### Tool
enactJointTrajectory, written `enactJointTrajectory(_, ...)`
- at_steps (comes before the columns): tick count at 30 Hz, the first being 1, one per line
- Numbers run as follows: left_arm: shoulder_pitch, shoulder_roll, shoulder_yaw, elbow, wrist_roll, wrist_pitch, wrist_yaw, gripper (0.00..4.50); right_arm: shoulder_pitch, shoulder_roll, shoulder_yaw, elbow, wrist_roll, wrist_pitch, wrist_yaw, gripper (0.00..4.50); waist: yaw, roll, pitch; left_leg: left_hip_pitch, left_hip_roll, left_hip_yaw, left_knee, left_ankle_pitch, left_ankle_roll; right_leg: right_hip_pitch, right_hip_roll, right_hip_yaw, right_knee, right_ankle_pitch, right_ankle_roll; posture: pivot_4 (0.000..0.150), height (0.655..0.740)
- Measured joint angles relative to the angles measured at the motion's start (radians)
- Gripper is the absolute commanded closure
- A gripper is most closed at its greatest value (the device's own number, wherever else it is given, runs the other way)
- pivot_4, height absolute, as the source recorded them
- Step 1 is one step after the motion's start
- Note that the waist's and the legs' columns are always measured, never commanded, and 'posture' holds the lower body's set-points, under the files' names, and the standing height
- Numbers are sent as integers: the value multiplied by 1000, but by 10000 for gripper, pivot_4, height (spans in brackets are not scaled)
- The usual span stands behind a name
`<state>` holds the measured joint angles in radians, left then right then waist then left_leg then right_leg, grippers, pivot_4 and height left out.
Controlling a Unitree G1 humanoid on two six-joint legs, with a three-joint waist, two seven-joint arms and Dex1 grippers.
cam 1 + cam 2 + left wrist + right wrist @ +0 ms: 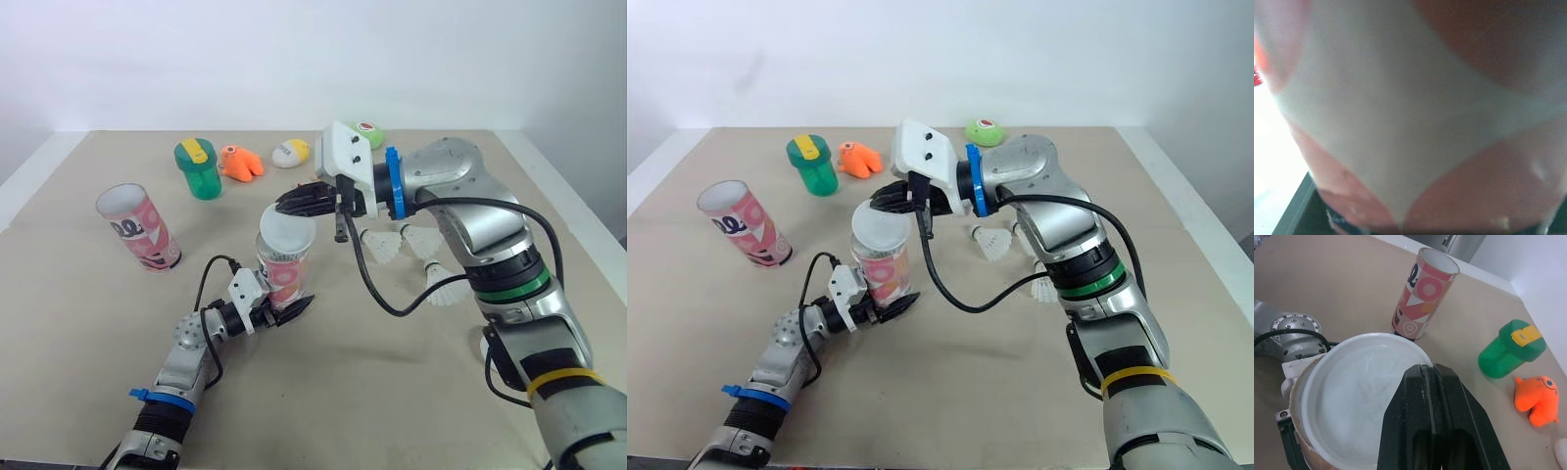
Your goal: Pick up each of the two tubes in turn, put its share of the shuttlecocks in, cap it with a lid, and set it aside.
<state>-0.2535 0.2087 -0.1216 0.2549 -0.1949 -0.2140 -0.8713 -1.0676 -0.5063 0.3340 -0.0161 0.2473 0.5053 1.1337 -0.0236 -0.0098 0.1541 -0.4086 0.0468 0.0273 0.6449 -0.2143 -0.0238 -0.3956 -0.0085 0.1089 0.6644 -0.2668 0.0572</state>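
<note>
A pink patterned tube (285,277) stands upright mid-table, and my left gripper (283,305) is shut on its lower part; its wall (1410,122) shows close up in the left wrist view. A white lid (286,232) sits on the tube's top. My right gripper (291,204) is shut, its black fingertips (1426,382) resting over the lid's (1352,396) far edge. A second pink tube (139,227) stands upright at the left, its top whitish. Three shuttlecocks (382,246) (422,238) (447,288) lie on the table under my right arm.
Along the back stand a green cup with a yellow lid (199,167), an orange toy (240,163), a white and yellow toy (292,153) and a green round toy (368,133). The table's edges run along the left and right sides.
</note>
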Motion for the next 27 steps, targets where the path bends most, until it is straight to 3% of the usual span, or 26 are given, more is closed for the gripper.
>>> enactJointTrajectory(27, 0, -1, -1, -1, 5, -4, -2, 11786, 1, 18, 59, -14, -113, -73, 41, 44482, 1, 0, 0, 0, 0, 0, -4, 1, 1, -3, 0, 0, 0, -2, -2, 1500, 7400)
